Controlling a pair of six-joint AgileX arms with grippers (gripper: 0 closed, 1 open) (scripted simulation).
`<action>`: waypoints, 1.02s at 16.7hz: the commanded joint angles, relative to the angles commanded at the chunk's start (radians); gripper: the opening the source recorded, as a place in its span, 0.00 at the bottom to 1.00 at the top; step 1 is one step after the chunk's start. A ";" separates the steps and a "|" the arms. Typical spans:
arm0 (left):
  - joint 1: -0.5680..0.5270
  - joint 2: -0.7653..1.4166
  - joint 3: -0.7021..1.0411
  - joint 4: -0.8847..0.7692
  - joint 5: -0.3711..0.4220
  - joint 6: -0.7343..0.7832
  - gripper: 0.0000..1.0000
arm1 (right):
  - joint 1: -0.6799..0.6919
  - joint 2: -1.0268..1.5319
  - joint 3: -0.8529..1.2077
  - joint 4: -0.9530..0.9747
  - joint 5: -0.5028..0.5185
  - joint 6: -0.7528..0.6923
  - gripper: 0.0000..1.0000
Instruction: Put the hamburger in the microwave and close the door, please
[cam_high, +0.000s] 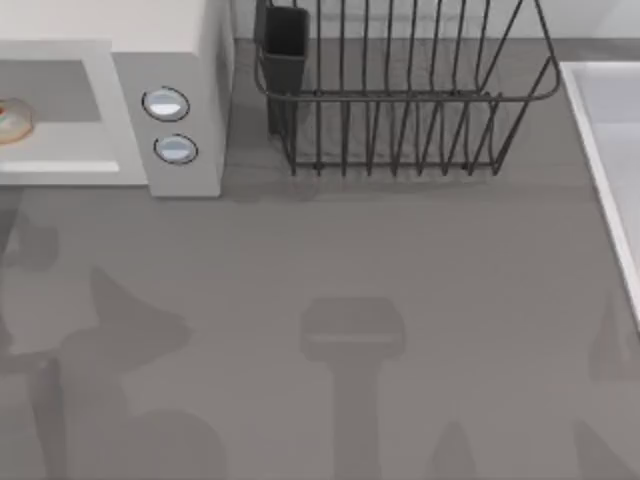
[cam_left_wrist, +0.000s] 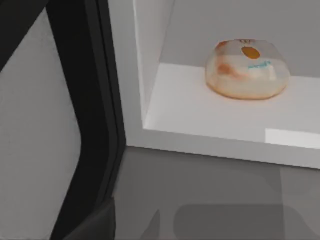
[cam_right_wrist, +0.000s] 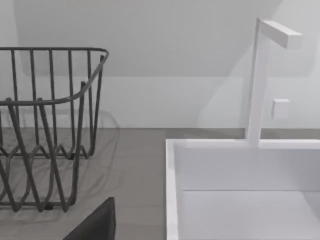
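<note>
I see the hamburger sitting inside the microwave on its floor. I cannot tell how either end effector stands.

Left end effector: in the left wrist view, a dark charcoal wedge-shaped tip at the bottom edge; no screws, cables or markings are visible. Right end effector: in the right wrist view, a dark charcoal wedge-shaped tip, plain and unmarked.
</note>
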 joint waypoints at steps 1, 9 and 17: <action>0.001 -0.010 0.000 -0.018 0.000 -0.001 1.00 | 0.000 0.000 0.000 0.000 0.000 0.000 1.00; -0.002 -0.022 -0.001 -0.041 0.000 -0.003 1.00 | 0.000 0.000 0.000 0.000 0.000 0.000 1.00; -0.078 -0.341 -0.112 -0.136 -0.044 -0.028 1.00 | 0.000 0.000 0.000 0.000 0.000 0.000 1.00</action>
